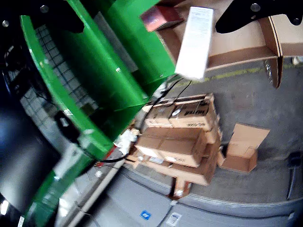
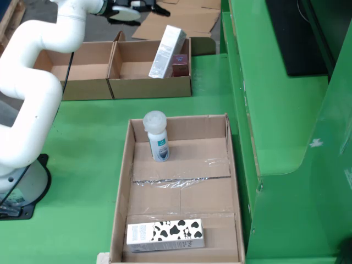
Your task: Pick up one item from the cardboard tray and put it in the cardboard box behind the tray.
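Observation:
In the fixed view the cardboard tray [image 2: 123, 181] holds an upright white bottle [image 2: 157, 138] and a cow-patterned carton [image 2: 165, 234] lying flat at its near end. Behind it, a tall white box [image 2: 167, 45] leans in the right compartment of the cardboard box [image 2: 148, 88], next to a dark red box [image 2: 179, 64]. My gripper [image 2: 137, 10] hovers above that compartment, open and holding nothing. In the wrist view the black fingers [image 1: 255, 14] stand wide apart around the white box [image 1: 196, 42], with the red box [image 1: 161, 18] beside it.
The white arm [image 2: 33, 93] stands left of the tray on the green table. A raised green ledge [image 2: 275, 110] runs along the right. The box's left compartment [image 2: 82, 71] shows nothing inside. Flat cardboard sheets [image 2: 187, 22] lie behind the box.

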